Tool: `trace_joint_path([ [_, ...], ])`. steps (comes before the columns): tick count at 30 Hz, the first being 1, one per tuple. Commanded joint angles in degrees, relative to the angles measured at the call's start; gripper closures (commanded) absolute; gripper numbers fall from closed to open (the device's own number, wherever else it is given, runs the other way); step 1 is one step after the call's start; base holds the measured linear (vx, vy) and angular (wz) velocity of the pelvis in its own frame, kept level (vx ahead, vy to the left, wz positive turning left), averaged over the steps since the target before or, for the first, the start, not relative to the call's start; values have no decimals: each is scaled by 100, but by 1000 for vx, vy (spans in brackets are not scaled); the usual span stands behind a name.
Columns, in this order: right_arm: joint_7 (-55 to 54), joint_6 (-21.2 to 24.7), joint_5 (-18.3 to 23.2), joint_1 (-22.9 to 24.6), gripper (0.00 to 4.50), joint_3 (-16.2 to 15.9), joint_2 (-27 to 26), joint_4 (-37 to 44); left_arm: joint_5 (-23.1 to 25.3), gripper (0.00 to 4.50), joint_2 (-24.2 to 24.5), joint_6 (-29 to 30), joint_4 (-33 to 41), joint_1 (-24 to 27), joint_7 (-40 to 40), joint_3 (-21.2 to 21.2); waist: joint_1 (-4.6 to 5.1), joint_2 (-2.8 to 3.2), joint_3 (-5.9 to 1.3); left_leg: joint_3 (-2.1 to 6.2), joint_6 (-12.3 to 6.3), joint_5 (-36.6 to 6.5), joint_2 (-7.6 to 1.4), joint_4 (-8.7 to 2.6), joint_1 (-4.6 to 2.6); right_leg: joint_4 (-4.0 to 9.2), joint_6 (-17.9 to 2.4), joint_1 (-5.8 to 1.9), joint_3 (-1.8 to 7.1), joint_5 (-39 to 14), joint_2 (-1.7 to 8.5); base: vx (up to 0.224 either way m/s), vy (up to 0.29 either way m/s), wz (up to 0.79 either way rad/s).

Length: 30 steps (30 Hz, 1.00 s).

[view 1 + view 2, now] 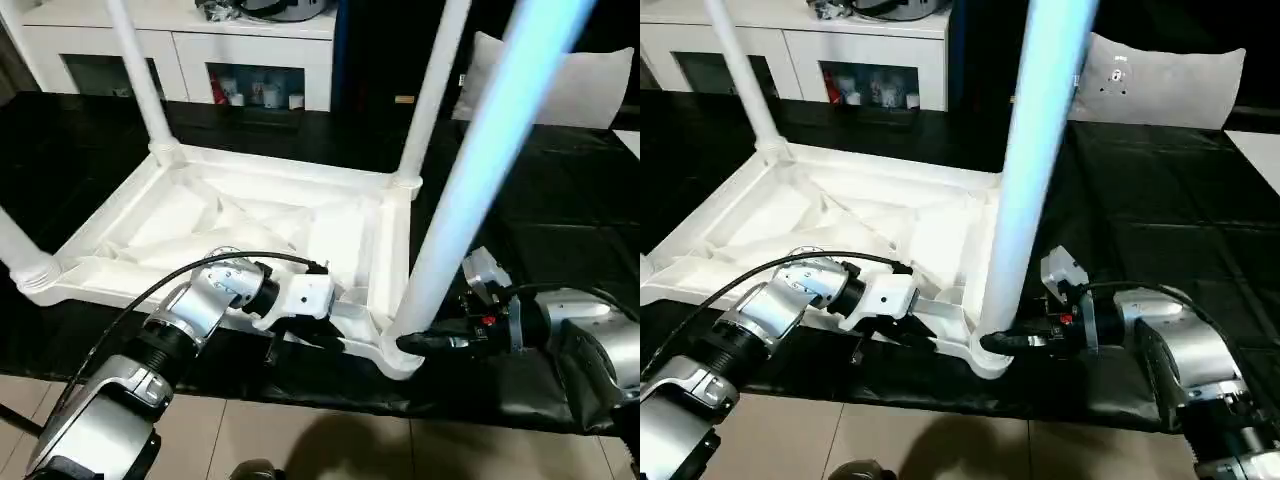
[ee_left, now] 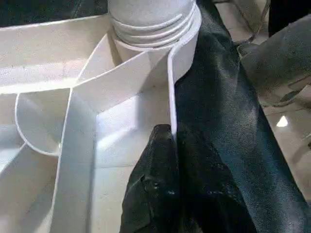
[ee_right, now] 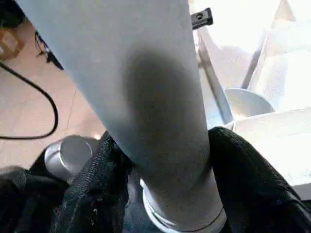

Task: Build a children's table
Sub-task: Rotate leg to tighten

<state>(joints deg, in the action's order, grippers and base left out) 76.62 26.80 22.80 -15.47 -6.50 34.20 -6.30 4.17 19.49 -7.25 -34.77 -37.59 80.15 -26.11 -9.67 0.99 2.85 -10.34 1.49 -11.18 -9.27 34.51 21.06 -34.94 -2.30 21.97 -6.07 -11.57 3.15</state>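
Note:
The white tabletop [image 1: 250, 225] lies upside down on a black cloth, ribbed underside up. Legs stand in its far left socket [image 1: 140, 70], far right socket [image 1: 432, 90] and near left socket [image 1: 15, 250]. A fourth leg [image 1: 480, 150] rises from the near right socket [image 1: 400, 355]. My right gripper [image 1: 418, 343] is shut on this leg just above the socket, one black finger [image 3: 92, 184] on each side. My left gripper [image 1: 332, 322] is shut on the tabletop's thin near rim [image 2: 171, 97], close to that same corner.
The black cloth [image 1: 560, 190] covers the surface around the tabletop. A white cabinet with glass doors [image 1: 250, 60] stands at the back and a white cushion [image 1: 590, 85] at the back right. Tiled floor [image 1: 300, 440] lies in front, with a black cable [image 3: 48, 107] on it.

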Motion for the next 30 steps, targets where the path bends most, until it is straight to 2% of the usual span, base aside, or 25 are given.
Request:
trace_joint_path([
  [1, -326, 238, 280, 5, 236, 41, -246, 319, 28, 450, -163, 388, 121, 41, -308, 37, 33, -50, -362, 201, -398, -659, -525, -385, -61, 485, -772, -265, 413, -1411, 725, 0, 0, 0],
  [2, -1050, 246, 29, -47, 236, 109, -531, 229, -3, 450, -311, 863, 205, 69, -625, 147, 66, -74, -347, 200, -329, -747, -520, -395, -80, 519, -753, -255, 411, -1590, 736, 0, 0, 0],
  [3, -1253, 220, -54, -68, 238, 128, -616, 198, 6, 450, -355, 972, 225, 77, -740, 174, 87, -74, -336, 205, -280, -791, -510, -400, -82, 525, -754, -247, 406, -1705, 729, 0, 0, 0],
  [5, -1870, 224, -243, -164, 240, 218, -887, 81, 24, 450, -529, 1298, 255, 85, -1138, 278, 174, -76, -311, 208, -143, -987, -450, -408, -97, 627, -575, -254, 385, -2384, 740, 0, 0, 0],
  [7, -2817, 326, -485, -377, 244, 399, -1305, -182, -27, 450, -846, 1738, 265, 81, -1693, 447, 260, -76, -305, 227, -81, -1039, -445, -421, -89, 643, -524, -252, 363, -2568, 727, 0, 0, 0],
  [8, -3041, 354, -552, -434, 244, 439, -1401, -255, -38, 450, -924, 1826, 259, 74, -1827, 487, 327, -86, -309, 242, -59, -1058, -438, -431, -61, 642, -497, -275, 342, -2563, 717, 0, 0, 0],
  [9, -3263, 388, -617, -488, 246, 476, -1493, -326, -22, 450, -1005, 1898, 238, 62, -1990, 519, 354, -86, -318, 237, -63, -1059, -429, -421, -68, 651, -487, -272, 346, -2551, 720, 0, 0, 0],
  [10, -3495, 418, -674, -539, 249, 522, -1591, -383, -5, 450, -1093, 1989, 215, 42, -2165, 558, 414, -82, -335, 226, -126, -975, -427, -407, -67, 635, -557, -264, 362, -2302, 720, 0, 0, 0],
  [11, -4114, 424, -786, -686, 249, 676, -1853, -555, 31, 450, -1319, 2161, 126, -34, -2624, 674, 434, -85, -343, 224, -138, -888, -430, -405, -50, 613, -585, -277, 367, -2145, 717, 0, 0, 0],
  [12, -4355, 420, -817, -742, 250, 743, -1957, -621, 52, 450, -1404, 2225, 94, -64, -2798, 716, 470, -99, -348, 208, -186, -796, -418, -392, -44, 601, -673, -255, 369, -1935, 698, 0, 0, 0],
  [13, -4706, 409, -856, -824, 251, 844, -2109, -717, 85, 450, -1527, 2318, 50, -109, -3052, 776, 457, -94, -373, 213, -196, -712, -416, -377, -43, 579, -705, -286, 367, -1807, 721, 0, 0, 0],
  [15, -5133, 250, -1071, -941, 251, 819, -2271, -894, 133, 450, -1760, 2455, -32, -195, -3529, 900, 474, -86, -372, 193, -283, -519, -420, -372, -25, 545, -790, -270, 379, -1428, 692, 0, 0, 0],
  [17, -4962, 111, -1017, -907, 196, 804, -2336, -915, 202, 450, -1838, 2506, -3, -197, -3649, 906, 447, -79, -378, 182, -374, -474, -420, -360, -39, 539, -841, -286, 384, -1207, 701, 0, 0, 0],
  [18, -4917, 73, -989, -886, 196, 822, -2354, -897, 221, 450, -1844, 2510, 15, -190, -3653, 901, 439, -86, -376, 181, -433, -444, -416, -359, -14, 526, -840, -308, 388, -1130, 700, 0, 0, 0],
  [21, -4883, -54, -840, -850, 173, 1006, -2417, -745, 198, 450, -1786, 2494, 119, -144, -3538, 872, 424, -80, -379, 192, -492, -411, -442, -370, -17, 496, -860, -304, 388, -962, 702, 0, 0, 0],
  [23, -4631, -137, -837, -816, 144, 957, -2284, -699, 242, 450, -1662, 2330, 144, -116, -3410, 799, 421, -75, -372, 197, -487, -471, -450, -377, -27, 504, -876, -311, 382, -987, 706, 0, 0, 0],
  [26, -4254, -188, -814, -732, 134, 836, -2050, -610, 262, 450, -1495, 2084, 147, -92, -3233, 722, 413, -66, -365, 191, -489, -576, -447, -375, -28, 523, -813, -314, 390, -1111, 711, 0, 0, 0],
  [28, -3542, -296, -821, -638, 100, 696, -1507, -562, 300, 450, -1200, 1817, 67, -76, -2772, 602, 410, -69, -356, 192, -471, -637, -439, -375, -22, 537, -784, -322, 382, -1212, 705, 0, 0, 0],
  [30, -3292, -318, -826, -607, 94, 647, -1326, -539, 319, 450, -1099, 1705, 30, -73, -2604, 549, 395, -74, -358, 185, -493, -658, -439, -369, -30, 539, -748, -321, 387, -1246, 699, 0, 0, 0],
])
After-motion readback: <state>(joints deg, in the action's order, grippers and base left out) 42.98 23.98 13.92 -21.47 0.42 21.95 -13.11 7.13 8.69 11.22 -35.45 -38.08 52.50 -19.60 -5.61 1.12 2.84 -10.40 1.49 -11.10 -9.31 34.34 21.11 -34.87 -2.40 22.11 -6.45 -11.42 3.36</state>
